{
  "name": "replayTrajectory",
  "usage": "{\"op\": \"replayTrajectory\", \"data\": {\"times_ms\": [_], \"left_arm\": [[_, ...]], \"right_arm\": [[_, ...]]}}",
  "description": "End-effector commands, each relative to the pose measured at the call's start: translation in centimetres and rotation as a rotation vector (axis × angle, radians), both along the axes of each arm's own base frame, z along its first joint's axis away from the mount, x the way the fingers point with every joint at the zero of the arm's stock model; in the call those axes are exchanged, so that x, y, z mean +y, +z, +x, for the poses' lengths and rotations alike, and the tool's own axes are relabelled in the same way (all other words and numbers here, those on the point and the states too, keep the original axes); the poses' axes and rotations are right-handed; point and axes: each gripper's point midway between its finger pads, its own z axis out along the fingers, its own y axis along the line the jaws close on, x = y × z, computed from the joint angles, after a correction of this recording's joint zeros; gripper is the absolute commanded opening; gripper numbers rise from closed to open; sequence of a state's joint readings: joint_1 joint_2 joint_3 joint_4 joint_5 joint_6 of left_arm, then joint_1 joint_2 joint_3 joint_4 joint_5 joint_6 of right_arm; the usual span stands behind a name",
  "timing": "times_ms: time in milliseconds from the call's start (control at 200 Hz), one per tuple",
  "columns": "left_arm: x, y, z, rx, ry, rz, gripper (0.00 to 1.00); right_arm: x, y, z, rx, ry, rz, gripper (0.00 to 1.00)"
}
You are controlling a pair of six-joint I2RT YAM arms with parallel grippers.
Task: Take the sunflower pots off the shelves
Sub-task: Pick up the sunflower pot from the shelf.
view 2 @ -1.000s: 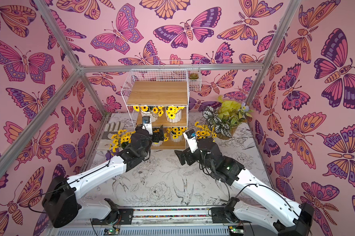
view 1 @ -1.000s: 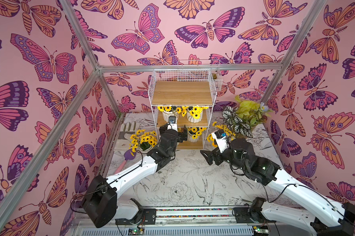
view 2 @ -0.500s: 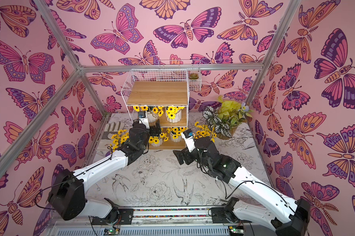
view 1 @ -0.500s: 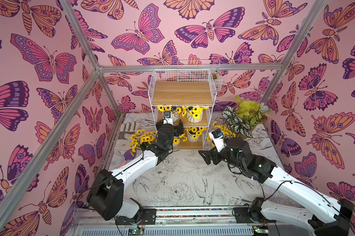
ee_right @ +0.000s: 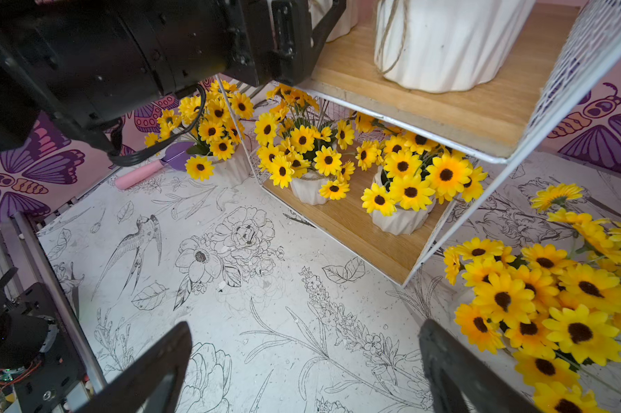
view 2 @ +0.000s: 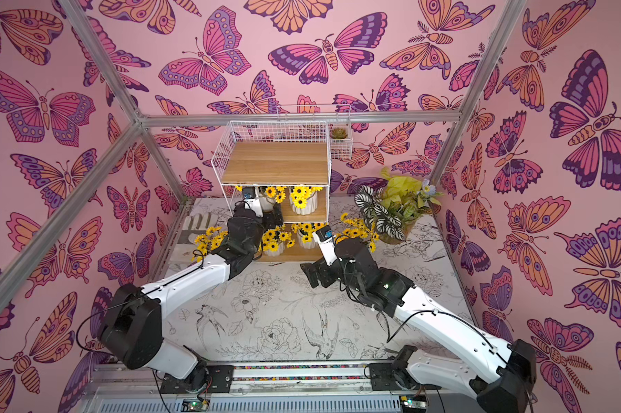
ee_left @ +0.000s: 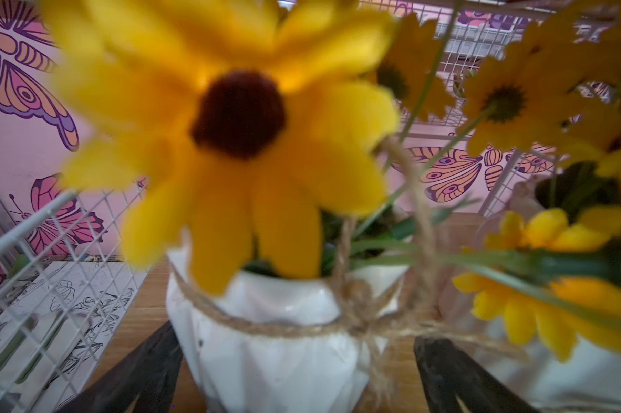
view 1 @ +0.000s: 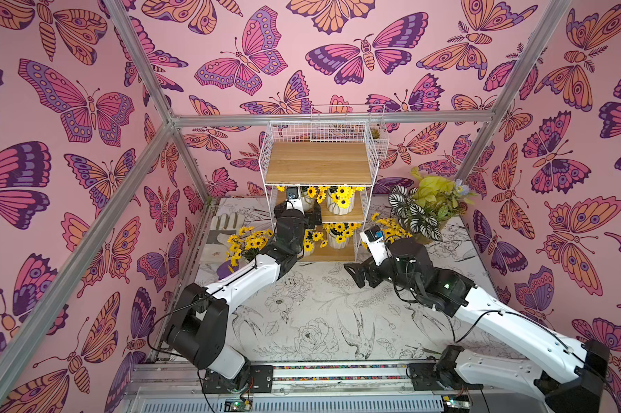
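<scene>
No text, brand, number or sign could be read. A small blue patch [view 1: 377,235] was seen on the white camera housing [view 1: 374,249] of the right arm, but any print on it was too small.

Walls [view 1: 301,53] are covered in pink butterfly-print paper and edged by aluminium struts [view 1: 230,121]. The tabletop [view 1: 312,321] is surfaced in white, printed with black line drawings of birds and flowers. Even, soft light is noted.
</scene>
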State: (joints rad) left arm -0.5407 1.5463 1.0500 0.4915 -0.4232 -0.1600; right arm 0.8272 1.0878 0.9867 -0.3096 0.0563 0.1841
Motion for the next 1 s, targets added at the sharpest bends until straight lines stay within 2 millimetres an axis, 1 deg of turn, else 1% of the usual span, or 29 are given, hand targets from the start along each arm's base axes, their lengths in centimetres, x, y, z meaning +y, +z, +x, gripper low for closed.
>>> {"op": "replayTrajectory", "data": {"times_ms": [0, 190, 335, 576, 741, 881, 936, 996], "left_arm": [[0.0, -1.1, 1.0, 0.013, -0.004, 0.015, 1.0], [-0.2, -1.1, 2.4, 0.009, 0.007, 0.038, 1.0], [-0.4, -1.6, 3.2, 0.014, 0.014, 0.046, 1.0], [-0.1, -1.8, 4.1, -0.013, 0.05, 0.032, 1.0], [-0.6, -2.5, 4.9, -0.014, 0.047, 0.033, 1.0], [-0.6, -2.8, 5.2, -0.018, 0.054, 0.031, 1.0], [-0.6, -2.9, 5.1, -0.02, 0.056, 0.031, 0.98], [-0.7, -3.0, 5.1, -0.021, 0.047, 0.032, 0.94]], "right_arm": [[0.7, 1.5, 0.0, -0.009, 0.015, 0.035, 0.99], [0.9, 1.1, 0.1, 0.004, 0.013, 0.032, 0.99], [1.1, 0.8, 0.2, 0.015, 0.014, 0.033, 0.99], [1.5, 0.1, 0.3, 0.032, 0.015, 0.025, 0.99], [1.6, -0.6, 0.4, 0.05, 0.014, 0.014, 0.99], [1.5, -1.1, 0.4, 0.058, 0.01, 0.006, 0.99], [1.5, -1.3, 0.4, 0.061, 0.009, 0.002, 0.99], [1.5, -1.4, 0.4, 0.064, 0.007, 0.002, 0.99]]}}
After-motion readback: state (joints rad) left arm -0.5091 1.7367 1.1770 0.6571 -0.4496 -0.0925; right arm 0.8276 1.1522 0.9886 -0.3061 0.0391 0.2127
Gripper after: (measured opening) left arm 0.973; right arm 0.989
